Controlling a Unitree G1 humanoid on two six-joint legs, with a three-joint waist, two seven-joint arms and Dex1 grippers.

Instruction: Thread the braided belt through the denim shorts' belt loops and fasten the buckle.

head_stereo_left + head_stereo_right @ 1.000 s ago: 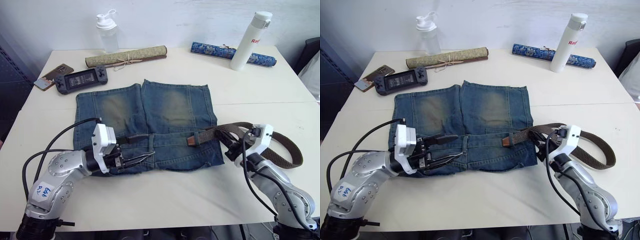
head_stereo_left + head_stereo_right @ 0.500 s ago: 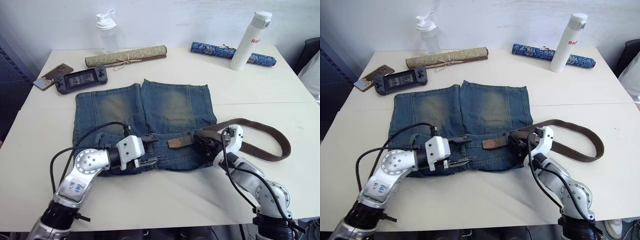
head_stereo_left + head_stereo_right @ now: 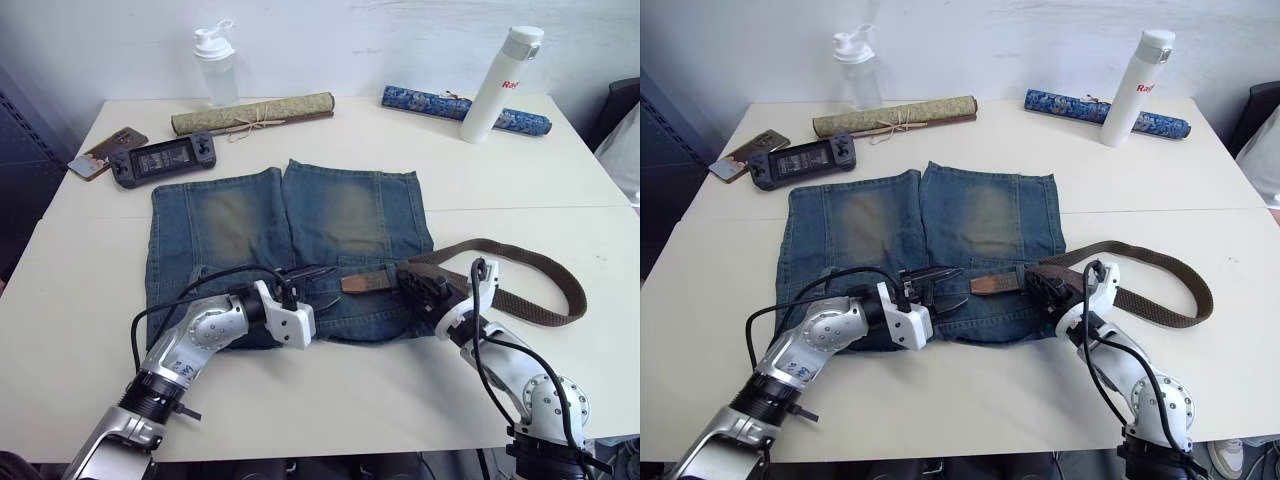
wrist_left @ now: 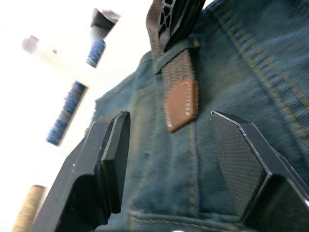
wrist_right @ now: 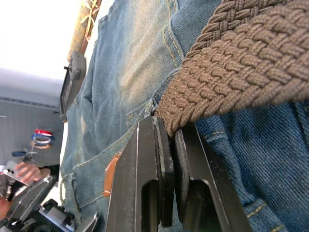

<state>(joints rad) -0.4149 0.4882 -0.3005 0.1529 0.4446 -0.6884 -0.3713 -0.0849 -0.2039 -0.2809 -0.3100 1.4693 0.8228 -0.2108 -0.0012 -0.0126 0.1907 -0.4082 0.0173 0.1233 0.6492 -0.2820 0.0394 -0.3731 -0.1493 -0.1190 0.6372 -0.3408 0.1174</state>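
Left claw (image 3: 318, 283) is part open, low over the waistband of the denim shorts (image 3: 290, 240), fingers pointing toward 3 o'clock at the belt's tan leather tip (image 3: 362, 283); it grips nothing, and whether the lower finger touches the denim I cannot tell. Left wrist view adds detail: the tan tip (image 4: 181, 104) lies flat on the denim in the gap between the two black fingers (image 4: 108, 154), clear of both, and just behind it the braided belt (image 4: 176, 63) passes under one of the belt loops (image 4: 175, 48). Right claw (image 3: 425, 287) is clamped on the braided belt at the 3 o'clock edge of the shorts' waist; right wrist view shows the fingers (image 5: 164, 174) pinching the woven strap (image 5: 231, 82) with almost no gap, over denim. From that grip the rest of the belt (image 3: 540, 280) loops out on the table (image 3: 330, 390) toward 3 o'clock and curls back. The buckle I cannot make out. Beyond the shorts, toward 12 o'clock, left to right: phone (image 3: 105, 152), game controller (image 3: 163, 158), shaker bottle (image 3: 214, 65), tan rolled mat (image 3: 252, 112), blue rolled mat (image 3: 460, 106), white flask (image 3: 503, 80). Versus 0.5 s ago: left claw has advanced along the waistband toward the tip and the gap to it is smaller; right claw keeps its grip on the belt.
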